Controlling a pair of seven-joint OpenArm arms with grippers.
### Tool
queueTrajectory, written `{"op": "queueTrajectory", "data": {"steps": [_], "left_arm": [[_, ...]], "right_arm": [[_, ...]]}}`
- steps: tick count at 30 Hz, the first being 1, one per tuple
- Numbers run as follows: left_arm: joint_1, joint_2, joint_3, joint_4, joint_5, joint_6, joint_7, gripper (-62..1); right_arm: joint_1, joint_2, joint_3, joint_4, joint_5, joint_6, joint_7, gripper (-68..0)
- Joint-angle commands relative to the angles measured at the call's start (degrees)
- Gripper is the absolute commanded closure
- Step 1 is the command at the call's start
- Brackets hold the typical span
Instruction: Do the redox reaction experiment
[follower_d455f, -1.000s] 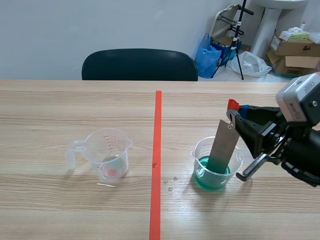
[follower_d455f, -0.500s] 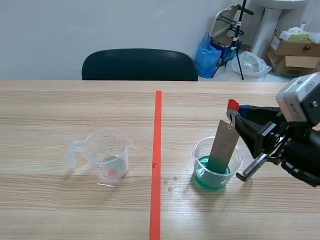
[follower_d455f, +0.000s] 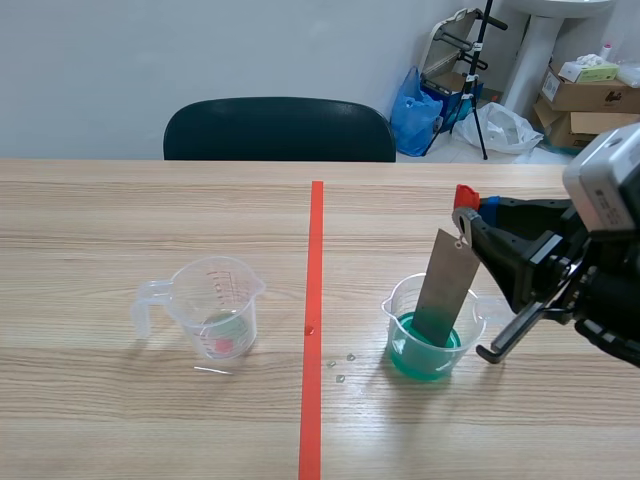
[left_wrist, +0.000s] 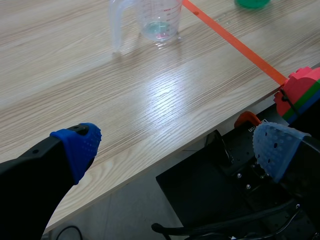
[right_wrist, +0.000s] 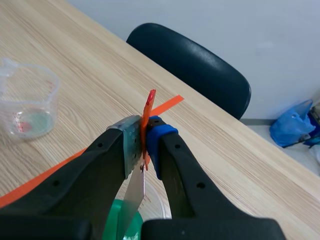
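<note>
Right gripper: enters from the right edge of the scene view; its fingers are closed tight on a red tab, which in the right wrist view sits pinched between the two pads with no gap showing
Metal strip: grey and flat, hanging tilted from the tab, right of centre in the scene view, with its lower end down in the green liquid
Beaker: clear plastic, standing on the table at lower right of centre, roughly a third full of the green liquid; I cannot tell whether the strip touches its rim or floor
Left gripper: absent from the scene view; in its own wrist view the fingers stand wide apart with nothing between them, over the near table edge and well apart from both vessels
Measuring jug: clear, with its handle pointing toward the left edge, left of centre and left of the orange-red line; nearly empty, with only a faint tint at its base
Droplets: a few small spots on the wood between the line and the beaker
Done, by my reading: the solution is in the beaker and the strip has been dipped, and it is now being lifted out
Left, by my reading: lift the strip clear and set it down; no colour change on the metal can be made out here
</note>
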Motion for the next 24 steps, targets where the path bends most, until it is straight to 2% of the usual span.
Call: {"op": "queueTrajectory", "data": {"steps": [1, 14, 21, 24], "left_arm": [[0.1, -0.2, -0.2, 0.5, -0.3, -0.1, -1.0, -62.3], [0.1, -0.2, -0.2, 0.5, -0.3, -0.1, -0.9, -62.3], [0.1, -0.2, -0.2, 0.5, -0.3, -0.1, -1.0, -62.3], [0.1, -0.3, -0.2, 0.5, -0.3, -0.1, -1.0, -62.3]], "right_arm": [[-0.2, 0.9, 1.2, 2.6, 0.7, -0.2, 0.4, -1.9], [-6.6, 0.9, 8.0, 15.8, 1.3, 0.1, -5.6, -1.9], [-7.6, 0.9, 9.8, 19.8, 1.7, 0.2, -8.9, -1.9], [-7.6, 0.9, 10.3, 20.7, 4.0, 0.3, -10.2, -1.9]]}}
